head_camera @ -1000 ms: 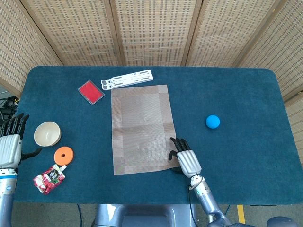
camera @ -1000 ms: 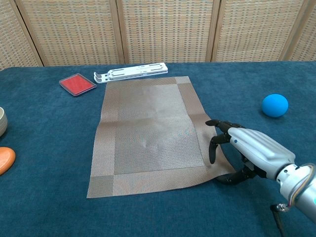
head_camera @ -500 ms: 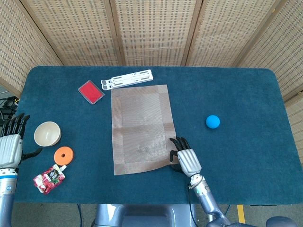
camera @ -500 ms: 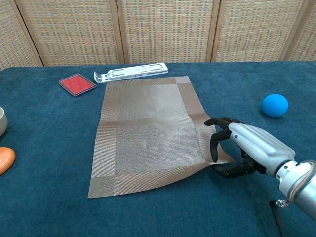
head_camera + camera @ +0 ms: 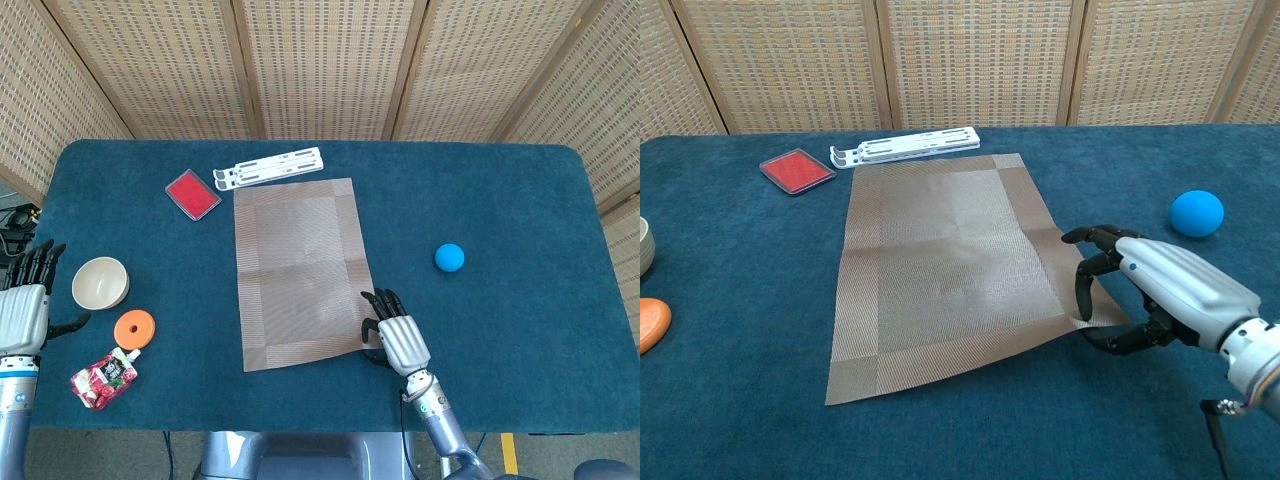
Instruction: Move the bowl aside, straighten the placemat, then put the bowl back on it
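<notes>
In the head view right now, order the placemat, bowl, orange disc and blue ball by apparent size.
1. Placemat, by far the largest.
2. Bowl.
3. Orange disc.
4. Blue ball, close to the disc, so that order is unsure.

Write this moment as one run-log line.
step: straightening placemat | right hand: grips its near right corner | left hand: idle | bowl: aside, left

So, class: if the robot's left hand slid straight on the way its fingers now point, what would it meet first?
Probably nothing: the left hand points toward the far edge of the blue felt table, and the round cream bowl lies just beside that line, though depth is unclear.
</notes>
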